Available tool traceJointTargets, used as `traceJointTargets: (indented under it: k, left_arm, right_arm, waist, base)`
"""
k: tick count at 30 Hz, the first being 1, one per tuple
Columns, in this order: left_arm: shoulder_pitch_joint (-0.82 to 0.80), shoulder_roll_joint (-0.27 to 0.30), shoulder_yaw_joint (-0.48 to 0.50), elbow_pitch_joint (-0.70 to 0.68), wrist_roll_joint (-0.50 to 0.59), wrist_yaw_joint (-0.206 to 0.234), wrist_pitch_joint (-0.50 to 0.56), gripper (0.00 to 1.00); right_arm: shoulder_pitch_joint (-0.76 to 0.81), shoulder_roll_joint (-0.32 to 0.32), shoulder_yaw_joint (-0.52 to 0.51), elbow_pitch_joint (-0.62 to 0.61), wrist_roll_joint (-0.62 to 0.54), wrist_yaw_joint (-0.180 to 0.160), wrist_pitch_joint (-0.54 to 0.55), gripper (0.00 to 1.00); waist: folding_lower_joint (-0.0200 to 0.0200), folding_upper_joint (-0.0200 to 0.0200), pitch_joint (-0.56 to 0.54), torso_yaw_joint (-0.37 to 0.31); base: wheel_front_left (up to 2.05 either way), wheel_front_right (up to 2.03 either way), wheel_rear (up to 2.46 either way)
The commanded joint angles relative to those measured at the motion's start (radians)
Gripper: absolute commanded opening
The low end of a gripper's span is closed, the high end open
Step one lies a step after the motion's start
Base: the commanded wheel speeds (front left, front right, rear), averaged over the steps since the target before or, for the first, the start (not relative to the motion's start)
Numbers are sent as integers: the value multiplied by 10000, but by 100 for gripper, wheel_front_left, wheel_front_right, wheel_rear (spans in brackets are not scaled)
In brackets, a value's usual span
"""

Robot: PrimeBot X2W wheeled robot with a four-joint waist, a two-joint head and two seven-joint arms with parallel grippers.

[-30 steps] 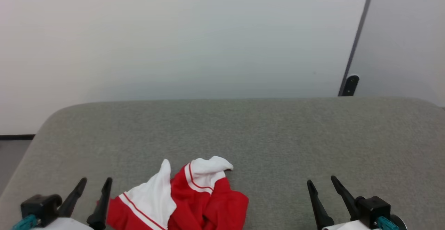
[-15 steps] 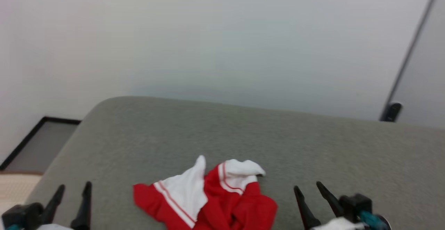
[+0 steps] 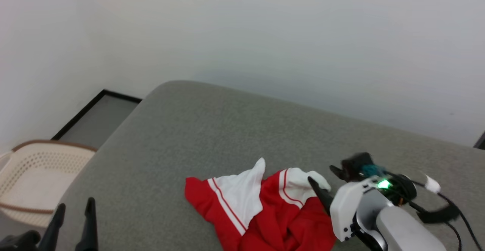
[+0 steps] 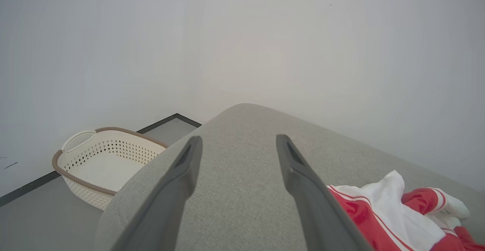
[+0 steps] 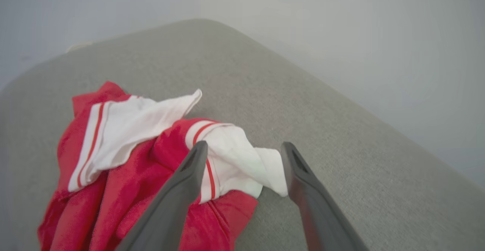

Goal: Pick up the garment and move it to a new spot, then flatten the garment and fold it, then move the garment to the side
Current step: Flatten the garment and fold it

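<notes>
Grey padded surface (image 3: 227, 129): the garment (image 3: 265, 213) lies crumpled near its front edge, long axis roughly left-right. Right gripper (image 3: 321, 173) — spread wide, empty — straddles the garment's right-hand white sleeve, so it is the nearer. Left gripper (image 3: 75, 202), likewise wide and empty, stands well apart.

White-cased right tool (image 3: 321, 173), dark tapered fingers (image 3: 321, 193)

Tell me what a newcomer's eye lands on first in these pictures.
The crumpled red-and-white garment stands out first, lying near the front of the grey padded surface. The right gripper is poised open at its white sleeve, and a cream perforated basket sits on the floor beyond the surface's left end.
</notes>
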Motion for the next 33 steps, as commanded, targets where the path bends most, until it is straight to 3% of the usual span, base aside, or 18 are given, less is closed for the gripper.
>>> traceJointTargets:
  k: [1, 8, 19, 31, 32, 33]
  left_arm:
    - [98, -120, 37, -99, 84, 29, -54, 100]
    - [42, -571, 27, -390, 320, -114, -73, 100]
    - [-64, -1220, 350, -549, 629, -528, -65, 100]
    - [-489, -1957, 217, -333, 1023, -1034, -65, 100]
    - [-532, -2012, 196, -283, 1056, -1068, -67, 100]
    - [-582, -2086, 193, -245, 1081, -1098, -67, 100]
  right_arm:
    - [-409, -221, 677, 170, 377, -15, 433, 100]
    - [-2006, -762, 2446, 1328, 1668, -15, 1877, 100]
    - [-3437, -646, 4359, 2980, 3201, -15, 3203, 100]
    - [-4133, -377, 4992, 4806, 4242, -15, 3848, 100]
    - [-4166, -340, 5003, 4863, 4347, -15, 3823, 96]
    - [-4199, -334, 5036, 4924, 4416, -15, 3783, 72]
  waist:
    - [0, 0, 346, 373]
    - [0, 0, 628, 674]
    - [0, 0, 951, 960]
    - [0, 0, 1601, 1156]
    - [0, 0, 1638, 1167]
    - [0, 0, 1680, 1179]
  base:
    - [0, 0, 0]
    - [0, 0, 0]
    - [0, 0, 0]
    - [-10, -10, -10]
    - [-9, -9, -9]
    - [-8, -8, -8]
